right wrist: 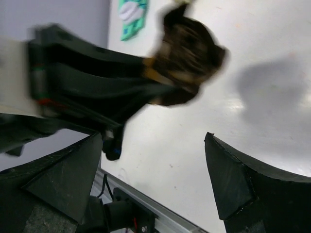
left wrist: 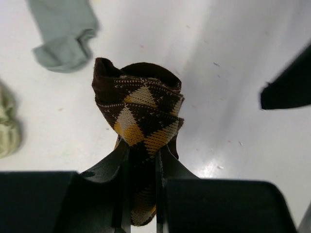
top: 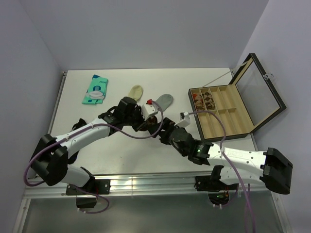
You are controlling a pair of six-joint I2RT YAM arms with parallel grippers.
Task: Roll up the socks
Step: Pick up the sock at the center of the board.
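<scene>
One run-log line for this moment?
left end effector: shut on argyle sock | right end effector: open, empty | grey sock, cream sock: on table

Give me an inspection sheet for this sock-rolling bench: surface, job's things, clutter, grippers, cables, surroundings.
Surface: white table, a few small specks, no spills seen.
Job's things: argyle sock bunched into a roll; grey sock and cream sock lie loose towards the back, apart from each other.
Clutter: teal packet back left; open box on the right, patterned rolls in its far-left compartments.
Grippers: left gripper shut on the argyle sock; right gripper open, empty, close beside it.
Cables: purple cable loops loosely under the left wrist; another runs along the right arm.
Surroundings: plain walls; nothing else seen.
</scene>
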